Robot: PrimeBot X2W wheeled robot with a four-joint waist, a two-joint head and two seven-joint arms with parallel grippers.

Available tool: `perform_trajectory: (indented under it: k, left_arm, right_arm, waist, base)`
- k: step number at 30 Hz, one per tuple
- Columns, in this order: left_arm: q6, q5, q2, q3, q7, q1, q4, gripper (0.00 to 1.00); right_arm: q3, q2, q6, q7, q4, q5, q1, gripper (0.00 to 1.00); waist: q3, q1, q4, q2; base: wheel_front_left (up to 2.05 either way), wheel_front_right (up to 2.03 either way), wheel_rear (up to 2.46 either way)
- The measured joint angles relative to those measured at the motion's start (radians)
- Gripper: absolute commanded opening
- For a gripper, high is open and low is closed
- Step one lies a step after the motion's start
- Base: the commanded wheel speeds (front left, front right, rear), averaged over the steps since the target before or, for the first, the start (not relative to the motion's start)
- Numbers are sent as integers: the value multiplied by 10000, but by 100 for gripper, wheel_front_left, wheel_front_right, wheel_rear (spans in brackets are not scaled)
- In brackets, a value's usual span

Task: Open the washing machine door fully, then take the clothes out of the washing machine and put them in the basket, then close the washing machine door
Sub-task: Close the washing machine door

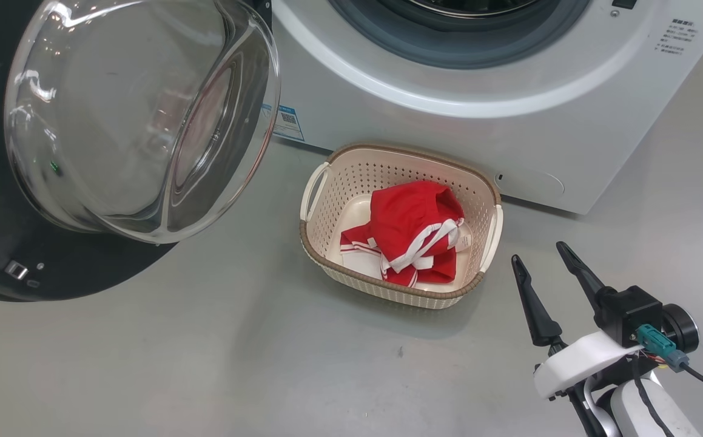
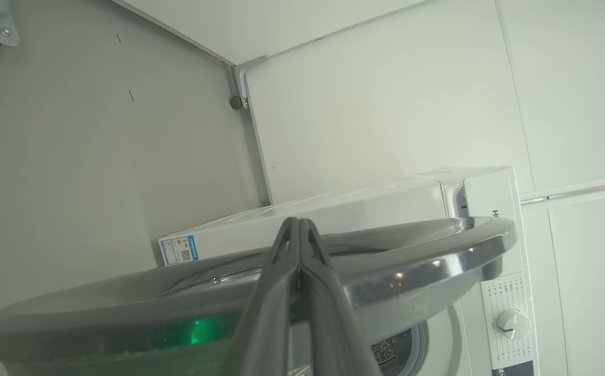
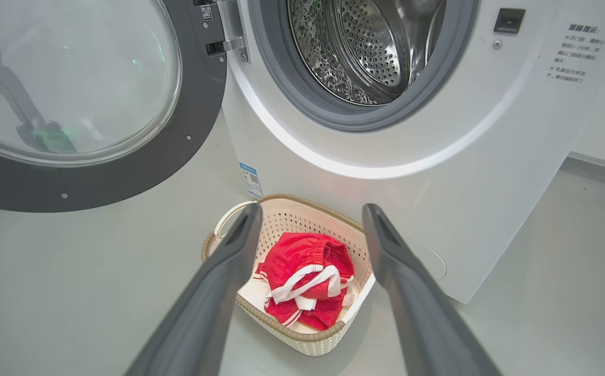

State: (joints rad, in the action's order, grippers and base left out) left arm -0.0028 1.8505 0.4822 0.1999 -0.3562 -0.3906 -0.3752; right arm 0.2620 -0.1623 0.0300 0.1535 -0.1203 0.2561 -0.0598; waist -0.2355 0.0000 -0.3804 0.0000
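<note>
Washing machine door [image 1: 133, 121] is swung wide open to the left of the washing machine [image 1: 509, 121]. Its glass bowl bulges toward the head camera, with the black rim behind it. Hinge side sits at the machine's left front edge in the right wrist view. Drum [image 3: 365, 47] is open to view, with the grey rubber ring [image 3: 281, 78] around it.

Basket [image 1: 351, 182] stands on the grey floor [image 1: 205, 364], just in front of the machine's lower front panel and below the opening. Blue sticker [image 1: 287, 121] is near its upper left. Clothes [image 1: 412, 227] lie bunched inside the basket, red with white bands, a small white label at their right edge. The cream bottom shows at the left.

Right jaws are released and spread wide with nothing between them. Fingers [image 1: 533, 303] point up the head view over bare floor, to the right of the basket and apart from it. In the right wrist view the basket and clothes sit between the two fingers [image 3: 213, 292], farther off.

Left jaws are clenched, fingers [image 2: 276, 282] pressed together along their length, grasping nothing visible. They cross in front of the door's grey outer edge [image 2: 438, 261]. Cannot tell whether they touch it. Green glow reflects on the door below. Control dial [image 2: 512, 324] is at the lower right of that view.
</note>
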Motion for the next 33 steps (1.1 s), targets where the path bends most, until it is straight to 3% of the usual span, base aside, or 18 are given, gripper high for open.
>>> perform_trajectory:
  k: [18, 33]
  left_arm:
    - [-654, 798, -77, -355, -1904, 144, 81, 0]
    - [-842, 1296, -94, -535, -3166, 656, 642, 0]
  right_arm:
    - [12, 23, 0, 8, -109, 67, -1, 100]
    - [46, 199, -8, 109, -230, 157, 1, 100]
  waist:
    - [279, 0, -50, 0]
    - [581, 0, 172, 0]
  base:
    - [0, 0, 0]
    - [0, 0, 0]
